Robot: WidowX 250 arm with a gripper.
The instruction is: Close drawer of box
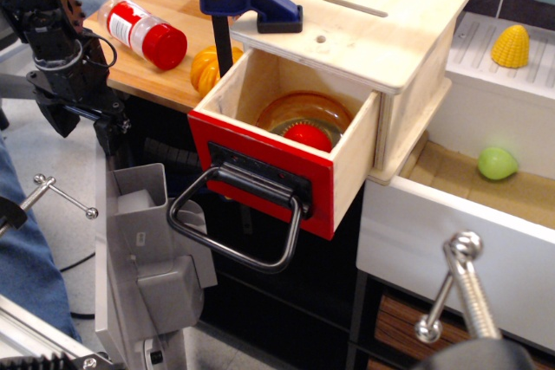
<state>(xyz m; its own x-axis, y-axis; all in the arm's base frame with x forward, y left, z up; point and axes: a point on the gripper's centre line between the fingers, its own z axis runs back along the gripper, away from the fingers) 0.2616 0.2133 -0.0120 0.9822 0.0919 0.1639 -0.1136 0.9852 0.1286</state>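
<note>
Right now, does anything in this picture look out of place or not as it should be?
Yes. The drawer of the wooden box stands pulled out, with an orange bowl and something red inside. A red-capped bottle lies on its side on the counter to the left. The gripper hangs apart from the drawer's handle.

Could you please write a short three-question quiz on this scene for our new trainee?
1. True or false: the drawer of the box is fully shut.
2. What lies inside the drawer? A) a yellow corn cob B) an orange bowl with a red object C) nothing
3. Fill in: the tool is to the ____ of the drawer's black handle in the picture.

Key: 1 false, it is pulled out. 2 B. 3 left; it stands apart from the handle, and it is open.
</note>
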